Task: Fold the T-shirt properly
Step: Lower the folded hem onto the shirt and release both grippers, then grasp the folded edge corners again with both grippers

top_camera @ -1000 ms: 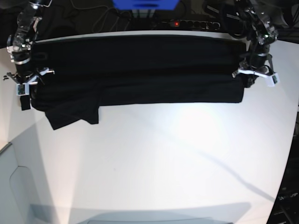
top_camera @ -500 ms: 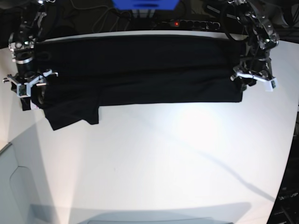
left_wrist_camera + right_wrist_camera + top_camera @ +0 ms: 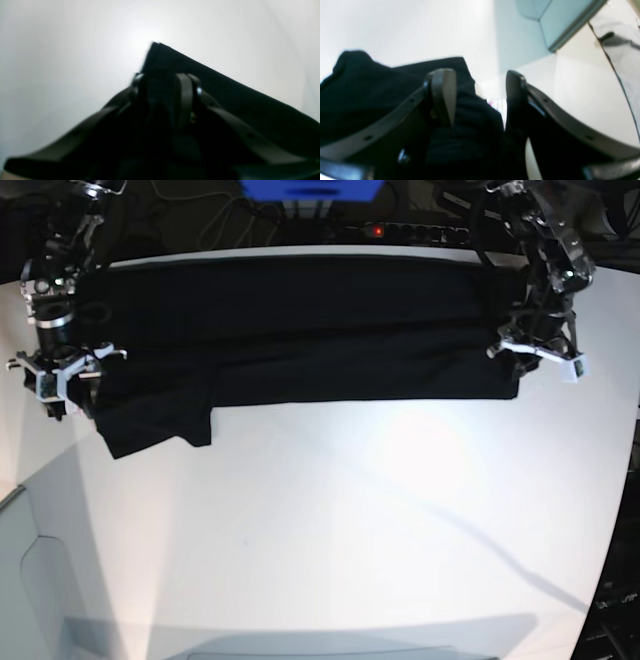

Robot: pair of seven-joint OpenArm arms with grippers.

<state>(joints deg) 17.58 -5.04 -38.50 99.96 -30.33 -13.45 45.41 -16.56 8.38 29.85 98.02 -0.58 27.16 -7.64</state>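
Observation:
The black T-shirt (image 3: pixel 300 320) lies as a long folded band across the far side of the white table (image 3: pixel 350 510), with one sleeve (image 3: pixel 150 425) sticking out toward the front at the left. My left gripper (image 3: pixel 535 352) hovers at the band's right end. In the left wrist view, the left gripper (image 3: pixel 163 80) has its fingers apart over the shirt's corner (image 3: pixel 160 57). My right gripper (image 3: pixel 65 370) is at the band's left end. In the right wrist view, the right gripper (image 3: pixel 480 82) stands wide open, with black cloth (image 3: pixel 370 85) under its left finger (image 3: pixel 443 95).
A power strip (image 3: pixel 400 230) with a red light and a blue object (image 3: pixel 310 188) sit behind the table's far edge. A pale grey-blue panel (image 3: pixel 30 580) lies at the front left, also seen as the panel (image 3: pixel 545 20) in the right wrist view.
The right gripper has gone from shut to open and let go of the shirt's end; the left one is only partly open and closing again over the shirt's corner. The folded band has stayed in place on the table.

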